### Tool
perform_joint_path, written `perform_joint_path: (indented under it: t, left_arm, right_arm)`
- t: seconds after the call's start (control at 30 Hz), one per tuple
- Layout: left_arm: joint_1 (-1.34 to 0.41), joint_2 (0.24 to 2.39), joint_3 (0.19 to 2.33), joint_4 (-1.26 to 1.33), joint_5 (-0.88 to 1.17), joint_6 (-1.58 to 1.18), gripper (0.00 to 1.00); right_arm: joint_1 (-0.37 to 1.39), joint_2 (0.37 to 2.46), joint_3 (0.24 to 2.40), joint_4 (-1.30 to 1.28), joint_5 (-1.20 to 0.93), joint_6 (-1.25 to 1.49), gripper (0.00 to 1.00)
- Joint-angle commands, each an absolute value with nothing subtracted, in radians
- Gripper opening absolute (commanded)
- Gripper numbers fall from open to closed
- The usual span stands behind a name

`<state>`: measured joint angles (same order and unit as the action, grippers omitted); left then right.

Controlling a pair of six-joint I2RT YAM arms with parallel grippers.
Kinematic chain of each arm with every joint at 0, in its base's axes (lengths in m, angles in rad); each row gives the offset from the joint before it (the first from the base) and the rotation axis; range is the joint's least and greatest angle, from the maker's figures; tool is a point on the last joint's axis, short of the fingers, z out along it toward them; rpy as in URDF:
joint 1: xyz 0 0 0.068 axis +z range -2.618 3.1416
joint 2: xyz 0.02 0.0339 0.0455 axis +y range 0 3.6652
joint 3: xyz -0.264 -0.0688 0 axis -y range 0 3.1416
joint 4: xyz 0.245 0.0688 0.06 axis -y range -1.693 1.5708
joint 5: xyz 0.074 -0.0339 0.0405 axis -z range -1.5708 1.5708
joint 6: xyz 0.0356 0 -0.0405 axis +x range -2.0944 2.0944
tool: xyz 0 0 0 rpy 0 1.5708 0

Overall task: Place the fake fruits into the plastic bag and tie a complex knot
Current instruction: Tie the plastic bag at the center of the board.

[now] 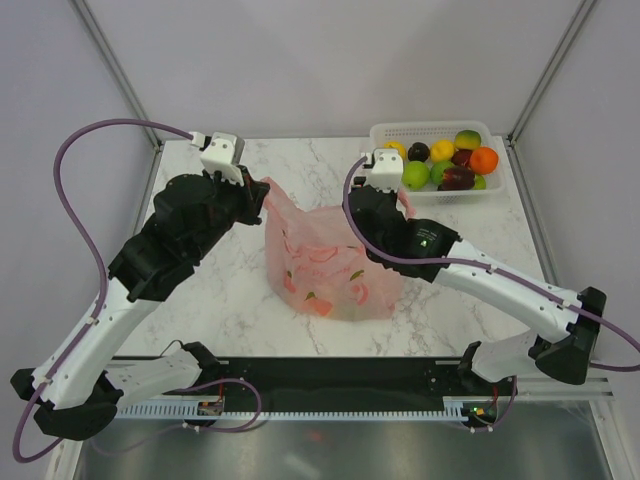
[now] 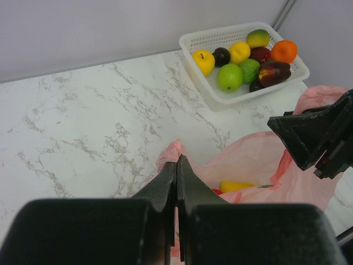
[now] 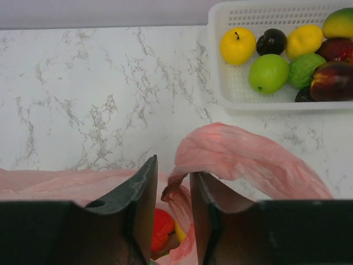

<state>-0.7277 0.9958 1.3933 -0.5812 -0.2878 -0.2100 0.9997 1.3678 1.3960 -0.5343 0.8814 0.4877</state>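
Observation:
The pink plastic bag [image 1: 330, 265] stands mid-table with its mouth held up, and a few fake fruits [image 1: 318, 300] show through it. My left gripper [image 2: 177, 160] is shut on the bag's left handle at its top edge [image 1: 268, 192]. My right gripper [image 3: 173, 168] is open. The right handle loop [image 3: 242, 154] drapes over its right finger and a fold of it hangs between the jaws. Inside the bag lie a red fruit [image 3: 161, 229] and a yellow one [image 2: 236, 186]. Several more fake fruits [image 1: 445, 160] sit in the basket. No knot is visible.
The white lattice basket [image 1: 430, 128] stands at the back right corner, just behind the right wrist. Marble tabletop [image 1: 220, 300] surrounds the bag. The enclosure's frame posts rise at the back corners.

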Motion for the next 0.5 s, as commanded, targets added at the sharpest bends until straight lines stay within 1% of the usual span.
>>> perform_joint_path:
  t: [0.0,0.03,0.1,0.2,0.27,0.3,0.33,0.43,0.47]
  left_arm:
    - [-0.723,0.982,1.434,-0.560,-0.314,-0.215,0.02]
    - [-0.724,0.989,1.434,-0.558,-0.321,-0.213,0.02]
    - [-0.721,1.003,1.439,-0.555,-0.333,-0.213,0.02]
    - [-0.692,1.058,1.480,-0.531,-0.353,-0.233,0.02]
    - [-0.644,1.119,1.537,-0.538,-0.315,-0.224,0.02]
    - [-0.625,1.138,1.607,-0.543,-0.308,-0.221,0.02]
    - [-0.576,1.159,1.644,-0.551,-0.283,-0.216,0.02]
    - [-0.470,1.245,1.794,-0.606,-0.204,-0.218,0.02]
    - [-0.450,1.262,1.819,-0.617,-0.192,-0.215,0.02]
  right_arm:
    - [1.003,1.365,1.427,-0.467,0.951,0.463,0.33]
    - [1.005,1.350,1.414,-0.433,0.942,0.424,0.21]
    - [1.003,1.327,1.405,-0.336,0.889,0.379,0.00]
    - [1.000,1.307,1.439,-0.266,0.844,0.302,0.00]
    - [0.988,1.308,1.469,-0.255,0.708,0.272,0.00]
    - [0.968,1.308,1.498,-0.255,0.651,0.268,0.00]
    - [0.962,1.312,1.509,-0.253,0.550,0.265,0.00]
    - [0.928,1.319,1.542,-0.255,0.447,0.268,0.00]
    - [0.886,1.321,1.545,-0.253,0.351,0.293,0.00]
